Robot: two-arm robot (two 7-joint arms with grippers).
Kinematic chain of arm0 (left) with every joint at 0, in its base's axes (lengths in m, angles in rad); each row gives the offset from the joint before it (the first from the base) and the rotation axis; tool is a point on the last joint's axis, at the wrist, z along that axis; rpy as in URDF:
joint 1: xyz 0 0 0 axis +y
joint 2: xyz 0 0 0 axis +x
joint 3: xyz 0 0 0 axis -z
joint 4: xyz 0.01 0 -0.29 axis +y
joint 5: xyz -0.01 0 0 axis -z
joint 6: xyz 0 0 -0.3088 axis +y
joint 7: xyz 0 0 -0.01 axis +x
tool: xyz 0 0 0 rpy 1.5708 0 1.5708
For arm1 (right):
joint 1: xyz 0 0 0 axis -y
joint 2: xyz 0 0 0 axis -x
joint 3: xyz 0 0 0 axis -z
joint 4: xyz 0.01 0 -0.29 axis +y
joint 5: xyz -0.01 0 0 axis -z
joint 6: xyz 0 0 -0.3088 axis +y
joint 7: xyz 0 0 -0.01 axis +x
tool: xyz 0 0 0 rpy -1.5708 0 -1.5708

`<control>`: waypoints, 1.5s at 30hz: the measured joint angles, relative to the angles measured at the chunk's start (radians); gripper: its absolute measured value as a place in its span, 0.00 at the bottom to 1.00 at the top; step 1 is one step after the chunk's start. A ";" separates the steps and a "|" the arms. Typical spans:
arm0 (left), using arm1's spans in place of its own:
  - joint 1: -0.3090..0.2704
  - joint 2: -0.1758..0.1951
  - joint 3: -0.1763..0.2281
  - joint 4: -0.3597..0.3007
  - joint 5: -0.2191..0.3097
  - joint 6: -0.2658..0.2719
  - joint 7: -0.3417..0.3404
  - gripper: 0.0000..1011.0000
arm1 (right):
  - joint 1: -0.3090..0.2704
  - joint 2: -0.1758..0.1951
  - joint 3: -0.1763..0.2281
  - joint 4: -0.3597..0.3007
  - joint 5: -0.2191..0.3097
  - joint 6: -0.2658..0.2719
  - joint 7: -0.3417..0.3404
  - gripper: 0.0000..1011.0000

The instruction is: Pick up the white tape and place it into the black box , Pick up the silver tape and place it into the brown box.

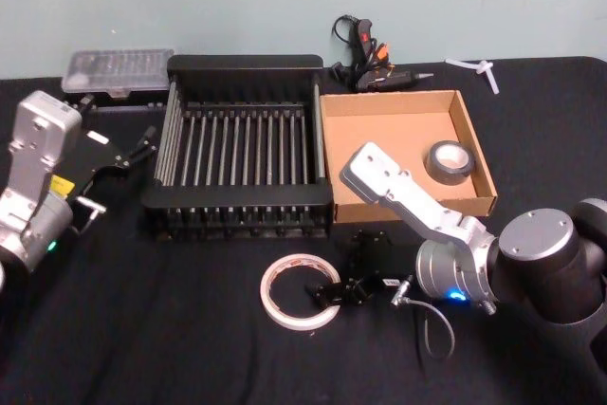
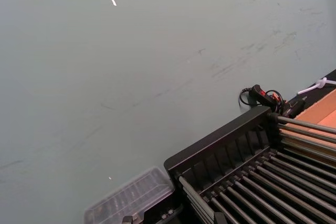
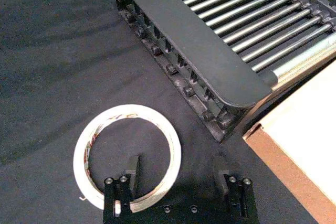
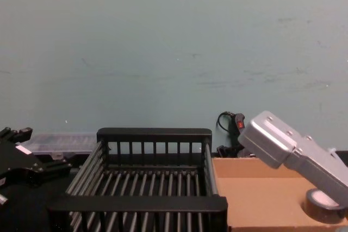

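The white tape (image 1: 287,293) lies flat on the black cloth in front of the black box (image 1: 237,198). My right gripper (image 1: 332,293) is down at the tape's right side and open. In the right wrist view, one of its fingers (image 3: 132,171) stands inside the white tape (image 3: 100,132) and the other outside, straddling the wall. The silver tape (image 1: 449,160) rests inside the brown box (image 1: 379,139), toward its right side, and shows low in the chest view as the silver tape (image 4: 324,206). Left of the crate, my left gripper (image 1: 144,142) hovers open, holding nothing.
A clear plastic case (image 1: 119,70) lies behind the crate's left corner. A black glue gun with cable (image 1: 365,59) sits behind the brown box, and a small white part (image 1: 479,68) lies at the back right. A wall stands close behind the table.
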 joint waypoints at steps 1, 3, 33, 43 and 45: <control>0.000 0.000 0.000 0.000 0.000 0.000 0.000 0.99 | 0.000 0.000 0.000 0.000 0.000 0.000 0.000 0.89; 0.000 0.000 0.000 0.000 0.000 0.000 0.000 0.99 | 0.000 0.000 0.000 0.000 0.000 0.000 0.000 0.86; 0.000 0.000 0.000 0.000 0.000 0.000 0.000 0.99 | 0.000 0.000 0.000 -0.001 0.001 0.000 0.000 0.09; 0.000 0.000 0.000 0.000 0.000 0.000 0.000 0.99 | 0.000 0.000 0.000 -0.001 0.001 0.000 0.000 0.09; 0.000 0.000 0.000 0.000 0.000 0.000 0.000 0.99 | 0.000 0.000 0.000 -0.001 0.001 0.000 0.000 0.09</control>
